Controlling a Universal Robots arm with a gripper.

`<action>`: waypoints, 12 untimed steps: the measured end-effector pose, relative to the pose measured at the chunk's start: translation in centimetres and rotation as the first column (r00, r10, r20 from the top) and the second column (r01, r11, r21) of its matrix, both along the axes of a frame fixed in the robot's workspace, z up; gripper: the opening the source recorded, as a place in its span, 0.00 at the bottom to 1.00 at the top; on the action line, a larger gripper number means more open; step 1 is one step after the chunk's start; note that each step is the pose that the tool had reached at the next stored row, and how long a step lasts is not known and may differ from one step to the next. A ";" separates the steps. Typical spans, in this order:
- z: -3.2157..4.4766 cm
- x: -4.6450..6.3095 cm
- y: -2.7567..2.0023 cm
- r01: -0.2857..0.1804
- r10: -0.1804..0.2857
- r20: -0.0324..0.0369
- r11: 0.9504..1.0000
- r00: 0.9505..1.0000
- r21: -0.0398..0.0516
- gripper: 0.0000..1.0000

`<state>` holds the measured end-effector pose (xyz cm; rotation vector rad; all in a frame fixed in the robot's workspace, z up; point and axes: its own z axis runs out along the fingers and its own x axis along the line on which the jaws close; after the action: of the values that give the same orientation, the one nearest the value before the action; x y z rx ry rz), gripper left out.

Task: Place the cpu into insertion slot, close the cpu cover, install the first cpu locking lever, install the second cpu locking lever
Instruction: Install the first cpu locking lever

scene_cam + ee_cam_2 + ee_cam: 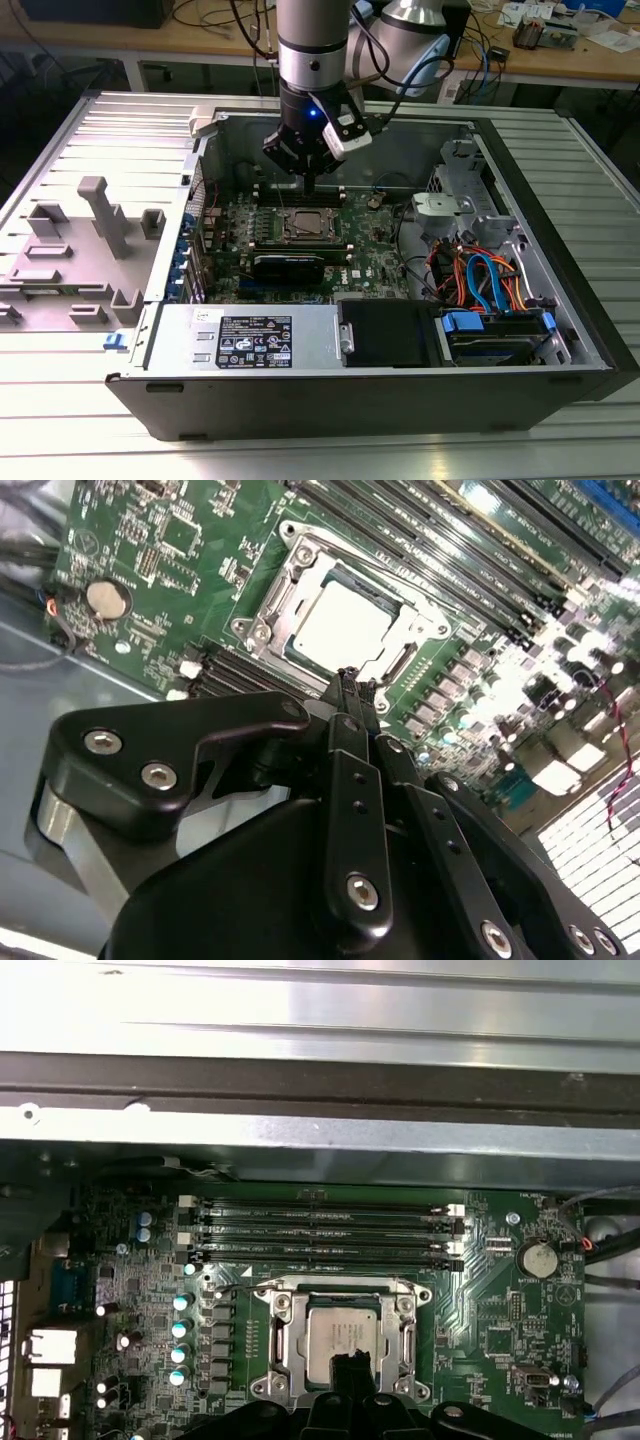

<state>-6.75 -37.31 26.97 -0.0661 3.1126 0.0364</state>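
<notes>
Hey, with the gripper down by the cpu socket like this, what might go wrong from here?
The gripper has its tips right at the edge of the cpu cover, so a slip might scrape the cpu or the green board. The memory slots run close beside the cover, so a sideways push might catch them.

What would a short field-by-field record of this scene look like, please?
gripper: fingertips together, low over the edge of the insertion slot
cpu: seated in that slot, silver top showing
cpu cover: down flat, framing the cpu
memory slots: beside the slot on the green motherboard
setting: open computer case on a slatted metal table
</notes>
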 end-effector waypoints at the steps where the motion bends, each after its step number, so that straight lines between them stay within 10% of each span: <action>1: 0.00 0.0 0.00 0.000 0.000 0.000 1.000 1.000 0.000 0.11; 12: 0.00 0.0 0.00 0.000 0.000 0.000 1.000 1.000 0.000 0.11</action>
<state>-6.79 -37.31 26.97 -0.0661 3.1126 0.0370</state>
